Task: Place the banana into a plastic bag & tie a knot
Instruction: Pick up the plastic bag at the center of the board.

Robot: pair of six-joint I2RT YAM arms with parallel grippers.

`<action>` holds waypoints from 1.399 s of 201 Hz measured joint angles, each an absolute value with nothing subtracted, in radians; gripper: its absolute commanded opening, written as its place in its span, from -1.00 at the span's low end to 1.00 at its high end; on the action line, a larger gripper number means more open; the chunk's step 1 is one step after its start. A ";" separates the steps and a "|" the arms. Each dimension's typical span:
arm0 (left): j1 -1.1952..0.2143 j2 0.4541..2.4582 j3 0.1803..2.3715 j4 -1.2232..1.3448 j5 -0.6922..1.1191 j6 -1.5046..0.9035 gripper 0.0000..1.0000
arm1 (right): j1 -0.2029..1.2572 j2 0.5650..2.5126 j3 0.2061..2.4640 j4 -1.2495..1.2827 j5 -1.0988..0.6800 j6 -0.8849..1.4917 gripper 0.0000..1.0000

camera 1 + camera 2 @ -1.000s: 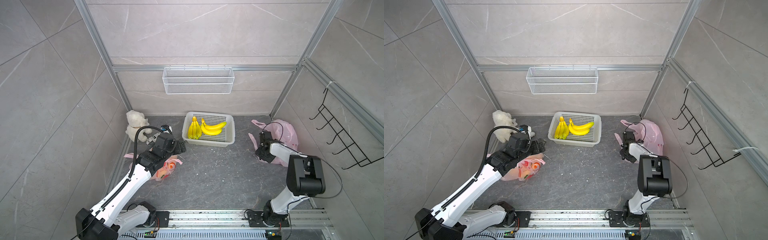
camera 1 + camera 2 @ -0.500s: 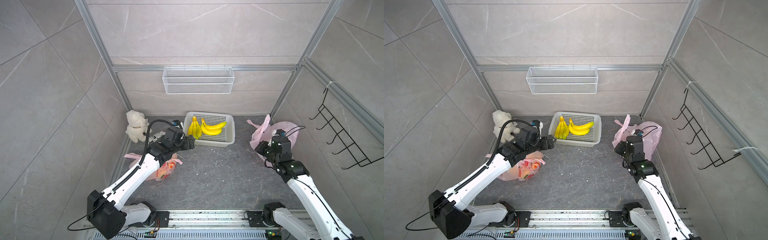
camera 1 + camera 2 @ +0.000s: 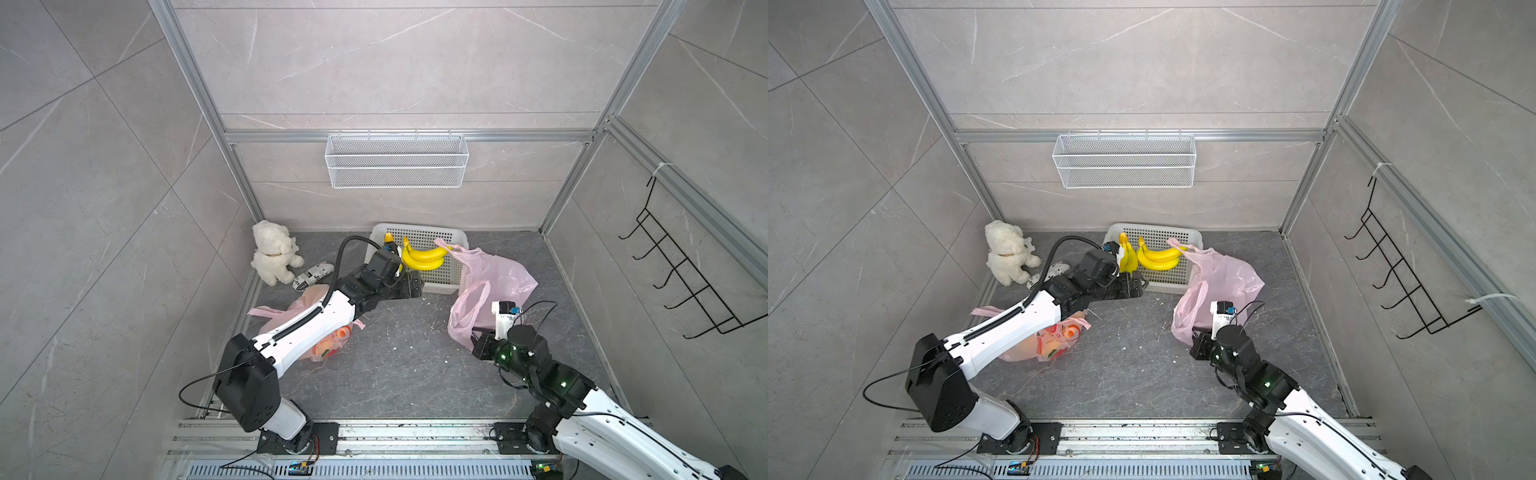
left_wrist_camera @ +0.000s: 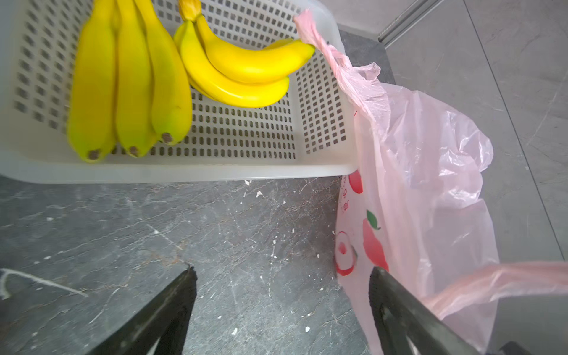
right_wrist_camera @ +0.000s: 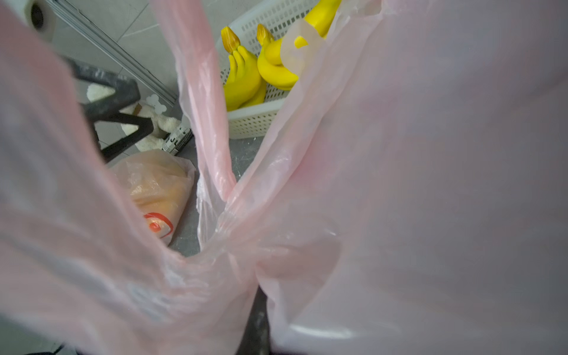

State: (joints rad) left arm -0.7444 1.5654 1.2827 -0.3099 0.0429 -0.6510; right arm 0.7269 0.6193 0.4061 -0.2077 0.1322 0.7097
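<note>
step: bag approach | bananas (image 3: 422, 259): inside basket (image 3: 440, 286) | left gripper (image 4: 282, 272): wide, empty, just before basket front rim | right gripper (image 3: 476, 345): clamped on bag (image 3: 498, 278) beside basket | next: move right to the bag's edge by the basket

You worked inside a cell walled with large pale grey marbled tiles (image 3: 395, 62), framed by slim aluminium posts (image 3: 195, 95). On the horizontal aluminium rail (image 3: 282, 136) across your rear wall hung a white wire-mesh basket (image 3: 397, 166). A black wire hook rack (image 3: 681, 266) was fixed to the wall on your right. Your floor was a dark grey stone-look slab (image 3: 407, 365), scuffed and flecked with white. The light was even and soft, leaving only faint shadows.
</note>
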 measured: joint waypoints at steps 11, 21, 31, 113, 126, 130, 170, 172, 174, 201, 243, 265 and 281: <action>-0.756 1.599 1.290 -0.289 0.062 -0.673 0.78 | 0.753 0.622 0.371 -0.181 0.150 0.720 -1.00; -0.764 1.627 1.293 -0.269 0.072 -0.697 0.76 | 0.773 0.632 0.349 -0.163 0.162 0.727 -1.00; -0.771 1.654 1.293 -0.248 0.087 -0.720 0.74 | 0.799 0.651 0.329 -0.141 0.177 0.737 -1.00; -0.821 1.857 1.346 -0.093 0.211 -0.786 0.38 | 0.926 0.722 0.228 0.006 0.285 0.783 -1.00; -0.828 1.871 1.346 -0.072 0.228 -0.789 0.34 | 0.926 0.722 0.228 0.017 0.290 0.788 -1.00; -0.831 1.873 1.346 -0.061 0.236 -0.790 0.34 | 0.926 0.722 0.228 0.020 0.290 0.790 -1.00; -0.850 1.872 1.292 0.064 0.251 -0.793 0.40 | 0.926 0.726 0.227 0.035 0.294 0.791 -1.00; -0.850 1.871 1.286 0.070 0.249 -0.793 0.39 | 0.927 0.726 0.227 0.035 0.294 0.791 -1.00; -0.851 1.870 1.282 0.073 0.248 -0.794 0.37 | 0.927 0.726 0.227 0.035 0.294 0.791 -1.00; -0.854 1.869 1.266 0.076 0.247 -0.791 0.13 | 0.928 0.726 0.227 0.036 0.297 0.791 -1.00; -0.854 1.894 1.304 0.098 0.274 -0.797 -0.12 | 0.928 0.726 0.226 0.039 0.300 0.790 -1.00; -0.857 1.931 1.341 0.105 0.294 -0.801 -0.26 | 0.928 0.726 0.222 0.048 0.300 0.790 -1.00; -0.860 1.946 1.354 0.104 0.300 -0.798 -0.39 | 0.928 0.725 0.221 0.049 0.300 0.790 -1.00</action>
